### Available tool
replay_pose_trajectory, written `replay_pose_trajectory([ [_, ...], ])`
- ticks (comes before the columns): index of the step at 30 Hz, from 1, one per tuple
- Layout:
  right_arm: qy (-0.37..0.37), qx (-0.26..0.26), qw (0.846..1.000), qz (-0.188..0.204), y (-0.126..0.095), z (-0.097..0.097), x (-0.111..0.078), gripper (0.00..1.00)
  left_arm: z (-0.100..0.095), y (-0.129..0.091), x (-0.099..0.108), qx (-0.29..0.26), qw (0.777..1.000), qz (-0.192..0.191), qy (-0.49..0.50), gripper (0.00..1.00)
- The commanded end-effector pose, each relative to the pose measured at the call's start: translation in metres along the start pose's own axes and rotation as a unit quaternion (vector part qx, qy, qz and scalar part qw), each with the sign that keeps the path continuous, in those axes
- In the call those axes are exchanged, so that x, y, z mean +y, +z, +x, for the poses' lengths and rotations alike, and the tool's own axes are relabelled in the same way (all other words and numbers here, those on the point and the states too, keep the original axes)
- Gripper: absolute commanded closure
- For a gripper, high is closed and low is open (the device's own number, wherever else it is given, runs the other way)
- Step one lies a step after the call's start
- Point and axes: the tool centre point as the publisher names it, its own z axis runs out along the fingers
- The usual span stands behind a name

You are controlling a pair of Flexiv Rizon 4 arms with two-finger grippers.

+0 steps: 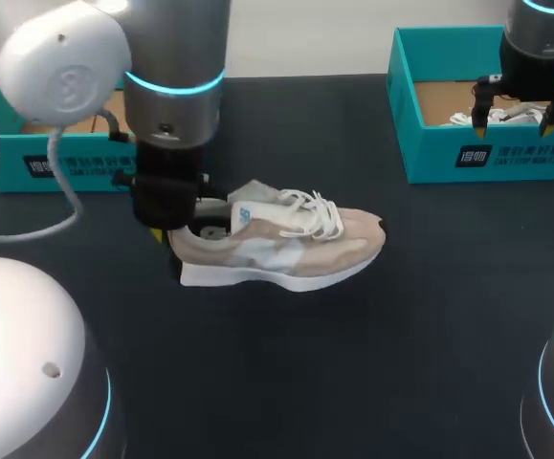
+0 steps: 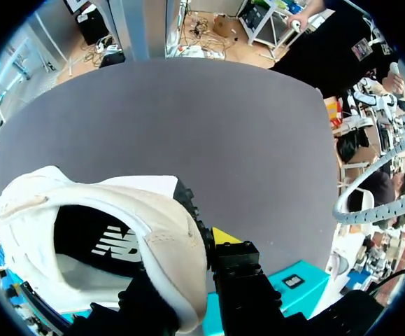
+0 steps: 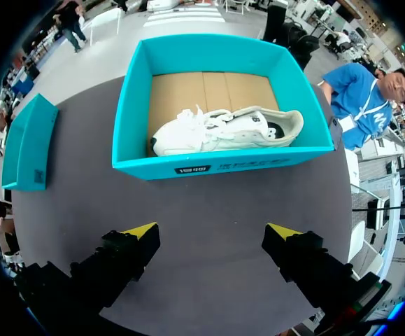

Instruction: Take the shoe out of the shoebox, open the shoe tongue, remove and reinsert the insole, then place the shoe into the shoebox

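Shoe (image 1: 286, 247) heel between fingers of left pincer (image 1: 181, 234)

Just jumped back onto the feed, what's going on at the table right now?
The beige shoe is held in the air above the dark table, outside any box. The left end effector grips its heel, one finger inside the opening and one outside; a black insole shows inside. The right end effector hangs open over the table in front of the teal shoebox on the right, which holds a white shoe.
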Motion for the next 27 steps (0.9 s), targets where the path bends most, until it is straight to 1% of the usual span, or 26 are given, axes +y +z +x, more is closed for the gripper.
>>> replay_pose_trajectory([
  [1, 0.000, 0.001, 1.000, 0.000, 0.000, 0.000, 0.000, 0.00, -0.016, 0.022, 0.009, 0.007, 1.000, 0.022, -0.001, 1.00],
  [2, 0.000, 0.001, 1.000, 0.000, 0.000, 0.000, 0.000, 0.00, -0.018, 0.027, 0.008, 0.014, 1.000, 0.015, -0.005, 1.00],
  [4, 0.000, 0.001, 1.000, 0.000, 0.000, 0.000, 0.000, 0.00, -0.021, 0.037, 0.006, 0.015, 0.999, 0.033, 0.000, 1.00],
  [9, 0.000, 0.001, 1.000, 0.000, 0.000, 0.000, 0.000, 0.00, -0.028, 0.060, 0.003, 0.028, 0.999, 0.023, -0.005, 1.00],
  [12, 0.000, 0.001, 1.000, 0.000, 0.000, 0.000, 0.000, 0.00, -0.031, 0.072, 0.005, 0.030, 0.999, 0.014, -0.022, 1.00],
  [13, 0.000, 0.001, 1.000, 0.000, 0.000, 0.000, 0.000, 0.00, -0.031, 0.075, 0.007, 0.022, 0.999, 0.011, -0.027, 1.00],
  [15, 0.000, 0.001, 1.000, 0.000, 0.000, 0.000, 0.000, 0.00, -0.032, 0.082, 0.009, 0.019, 0.999, 0.018, -0.029, 1.00],
  [27, 0.000, 0.001, 1.000, 0.000, 0.000, 0.000, 0.000, 0.00, -0.039, 0.122, 0.015, 0.045, 0.998, 0.010, -0.041, 1.00],
])
